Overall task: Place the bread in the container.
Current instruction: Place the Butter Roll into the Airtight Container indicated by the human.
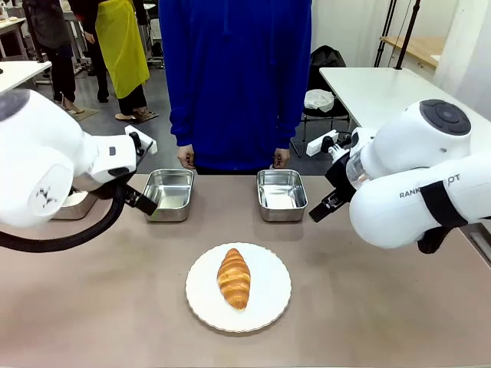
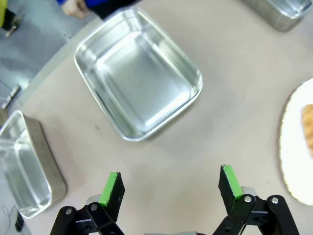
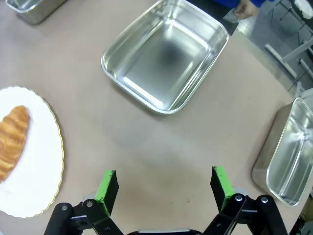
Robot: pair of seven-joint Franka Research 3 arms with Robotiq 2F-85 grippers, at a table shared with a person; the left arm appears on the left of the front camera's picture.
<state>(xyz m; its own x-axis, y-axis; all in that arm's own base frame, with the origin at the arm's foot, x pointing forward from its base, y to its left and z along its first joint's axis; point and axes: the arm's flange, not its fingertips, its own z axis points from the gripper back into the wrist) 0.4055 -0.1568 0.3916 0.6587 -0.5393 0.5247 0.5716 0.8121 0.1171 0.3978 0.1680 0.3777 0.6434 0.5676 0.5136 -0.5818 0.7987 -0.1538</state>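
Note:
The bread, a golden-brown croissant (image 1: 234, 278), lies on a round white plate (image 1: 265, 307) at the table's middle front. Two shallow steel containers stand beyond it, one to the left (image 1: 169, 194) and one to the right (image 1: 281, 194), both empty. My left gripper (image 2: 170, 183) hangs open above bare table just short of the left container (image 2: 138, 73). My right gripper (image 3: 165, 185) is open too, above the table near the right container (image 3: 166, 54). Neither gripper holds anything. The croissant (image 3: 12, 139) is off to the side of the right gripper.
A person in a blue top stands at the far edge, hands (image 1: 186, 159) resting near the containers. A third tray (image 2: 24, 166) sits at the far left and a fourth (image 3: 288, 152) at the far right. Bare table surrounds the plate.

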